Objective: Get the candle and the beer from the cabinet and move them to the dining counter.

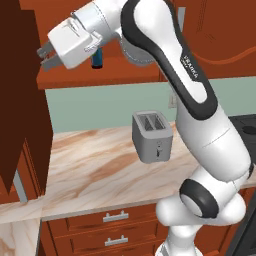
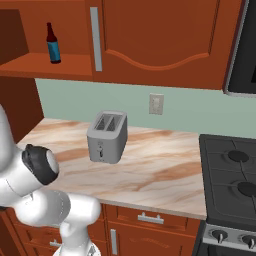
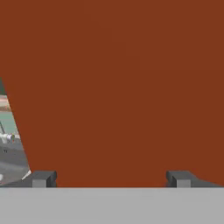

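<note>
The cabinet (image 2: 60,62) is standing open above the marbled counter (image 2: 150,165), its door (image 1: 20,100) swung out on the left. The white arm (image 1: 200,115) is reaching up toward the shelf, with the toaster (image 1: 151,135) sitting below. The gripper (image 1: 46,57) is hanging with its fingers spread wide and holding nothing, aimed at the door's red-brown face. The beer (image 2: 53,43) is standing upright on the shelf, its long axis vertical, lying behind and to the right of the fingers, so the hand looks due to swing back toward it.
</note>
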Motion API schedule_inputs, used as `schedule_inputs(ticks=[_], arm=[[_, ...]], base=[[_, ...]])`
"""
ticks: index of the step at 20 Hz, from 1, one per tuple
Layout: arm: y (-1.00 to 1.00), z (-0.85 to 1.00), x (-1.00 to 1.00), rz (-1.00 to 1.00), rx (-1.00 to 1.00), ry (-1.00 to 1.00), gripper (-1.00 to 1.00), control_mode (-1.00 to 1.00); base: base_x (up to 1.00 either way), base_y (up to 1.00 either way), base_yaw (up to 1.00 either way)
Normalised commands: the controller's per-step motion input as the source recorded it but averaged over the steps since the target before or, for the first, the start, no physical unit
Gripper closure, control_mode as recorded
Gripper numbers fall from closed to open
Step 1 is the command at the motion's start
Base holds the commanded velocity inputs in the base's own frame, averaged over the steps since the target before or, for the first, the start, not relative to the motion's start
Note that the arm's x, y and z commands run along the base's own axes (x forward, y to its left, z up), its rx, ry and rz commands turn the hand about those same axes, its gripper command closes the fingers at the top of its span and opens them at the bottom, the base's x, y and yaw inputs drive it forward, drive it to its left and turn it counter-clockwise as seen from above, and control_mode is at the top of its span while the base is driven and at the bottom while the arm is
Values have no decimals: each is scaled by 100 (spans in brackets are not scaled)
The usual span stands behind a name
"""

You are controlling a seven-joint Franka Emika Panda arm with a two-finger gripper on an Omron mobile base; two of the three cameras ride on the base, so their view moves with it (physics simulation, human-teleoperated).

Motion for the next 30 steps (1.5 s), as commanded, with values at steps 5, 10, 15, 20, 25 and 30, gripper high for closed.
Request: schedule_inputs(ticks=[5,10,15,20,25,30], arm=[[-100,2,-16,-30,0,-3,-100,-100],[-100,-1,-31,-35,0,-7,-100,-100],[-98,-7,-27,-37,-2,-13,-100,-100],[-93,-5,-8,-37,-6,-13,-100,-100],[-88,0,0,-37,-5,-13,-100,-100],[-87,0,0,-35,0,-13,-100,-100]], base=[[0,0,0],[0,0,0],[0,0,0],[0,0,0],[0,0,0],[0,0,0]])
